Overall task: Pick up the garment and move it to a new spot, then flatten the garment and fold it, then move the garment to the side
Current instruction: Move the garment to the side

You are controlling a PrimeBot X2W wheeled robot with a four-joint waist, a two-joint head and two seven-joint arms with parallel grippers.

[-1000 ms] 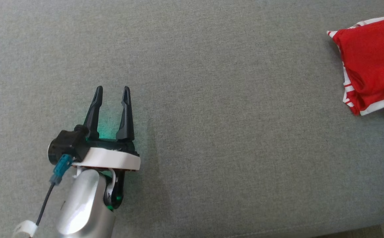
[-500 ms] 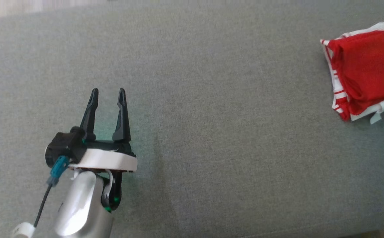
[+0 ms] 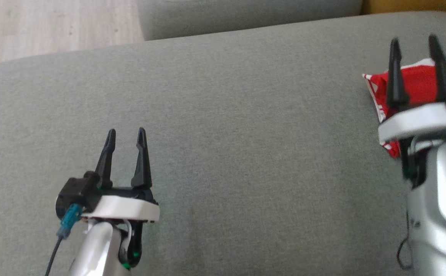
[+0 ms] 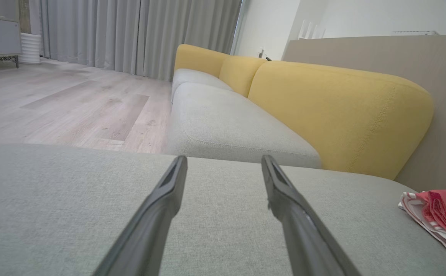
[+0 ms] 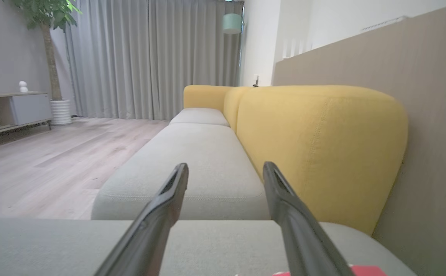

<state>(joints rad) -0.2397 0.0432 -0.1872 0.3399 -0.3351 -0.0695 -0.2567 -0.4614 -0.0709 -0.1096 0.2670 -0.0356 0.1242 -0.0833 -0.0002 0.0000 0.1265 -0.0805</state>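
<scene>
Grey sofa cushion [image 3: 246,153], with wood floor [image 3: 54,27] at 11 o'clock in head view. Left gripper [image 3: 126,131] at 7 o'clock has its jaws parted with nothing between them, over bare cushion. Right gripper [image 3: 413,38] at 3 o'clock also has its jaws parted and empty. Garment [image 3: 418,82], red with white stripes and folded, lies on the cushion at 3 o'clock, partly hidden behind the right gripper. Yellow backrest [image 4: 341,115] shows beyond in the left wrist view.

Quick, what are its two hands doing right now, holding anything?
Left hand: open, holding nothing.
Right hand: open, holding nothing, by the red and white garment.
</scene>
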